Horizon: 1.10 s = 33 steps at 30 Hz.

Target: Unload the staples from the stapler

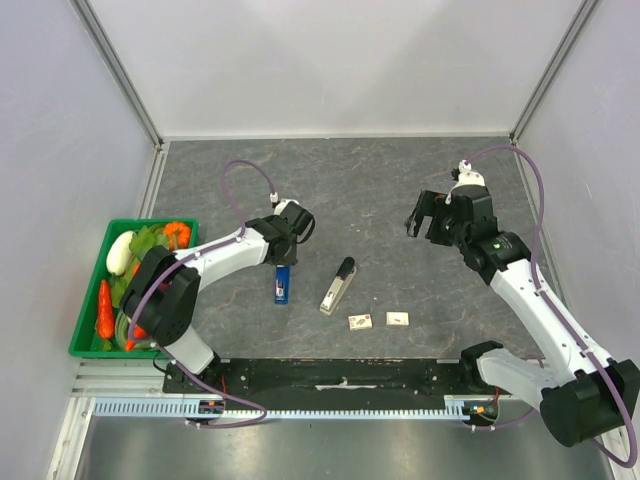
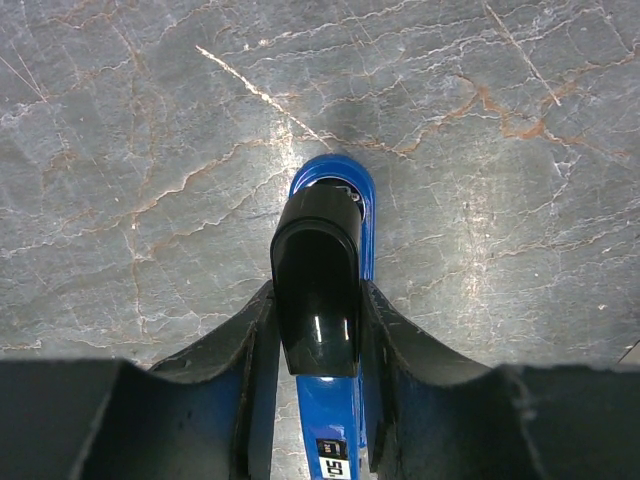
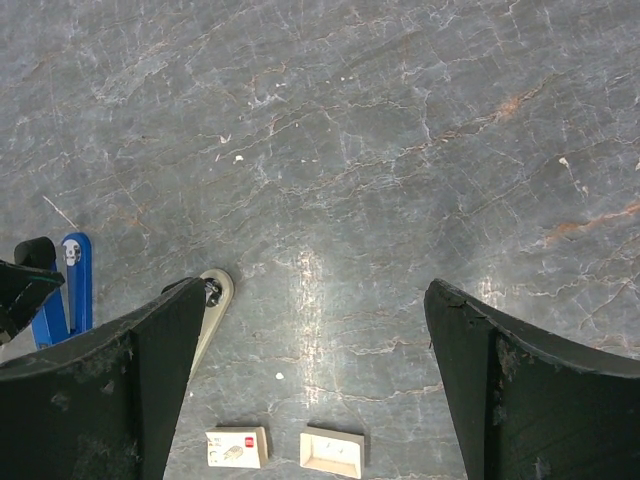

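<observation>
A blue stapler [image 1: 283, 287] with a black top arm [image 2: 317, 290] lies on the grey table, left of centre. My left gripper [image 1: 284, 256] is at its far end, and in the left wrist view the gripper [image 2: 316, 300] has both fingers pressed against the sides of the black arm, shut on it. The blue base [image 2: 333, 420] shows below the arm. A second, beige and black stapler [image 1: 338, 285] lies just right of it. My right gripper [image 1: 422, 222] hovers open and empty over bare table at the right; its wrist view [image 3: 315, 290] shows the jaws wide apart.
Two small staple boxes [image 1: 360, 321] [image 1: 398, 319] lie in front of the beige stapler; the open one also shows in the right wrist view [image 3: 333, 452]. A green basket [image 1: 88, 300] of toy vegetables stands at the left edge. White walls enclose the table.
</observation>
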Motion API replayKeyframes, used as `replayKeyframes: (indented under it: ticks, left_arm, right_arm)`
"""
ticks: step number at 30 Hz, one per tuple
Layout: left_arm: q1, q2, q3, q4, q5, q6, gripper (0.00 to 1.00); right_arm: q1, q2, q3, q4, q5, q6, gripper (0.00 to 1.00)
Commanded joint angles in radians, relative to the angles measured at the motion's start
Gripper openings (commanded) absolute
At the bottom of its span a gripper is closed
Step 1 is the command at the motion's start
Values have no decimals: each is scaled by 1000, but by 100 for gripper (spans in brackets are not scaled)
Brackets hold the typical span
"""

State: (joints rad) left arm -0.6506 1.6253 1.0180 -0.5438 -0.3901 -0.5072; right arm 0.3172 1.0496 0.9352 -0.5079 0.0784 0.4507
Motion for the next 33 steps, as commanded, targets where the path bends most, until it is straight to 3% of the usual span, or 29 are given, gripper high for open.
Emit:
replayKeyframes:
  ticks: [1,6,12,19,24,30,33]
  left_arm:
    - [-14,-50,31,36,3,51,2]
    - [-32,-181,57,51,181,171,2]
    - [-32,-347,90,36,521,300,2]
    - [-32,-436,140,1,883,394,2]
    - [-32,-459,145,4,1126,444,2]
    - [-32,-490,120,47,1318,461,2]
    - [-32,-524,108,74,1401,461,2]
  right_arm:
    - [3,-11,8,28,-23,5,98]
    - [9,1,50,26,-75,-44,98]
    - [25,-39,82,100,-386,-79,98]
    - [114,-48,157,117,-613,-179,95]
    - [193,-13,260,-1,-721,-337,94]
    - [270,41,362,-157,-830,-500,91]
    - [310,56,379,-201,-850,-537,85]
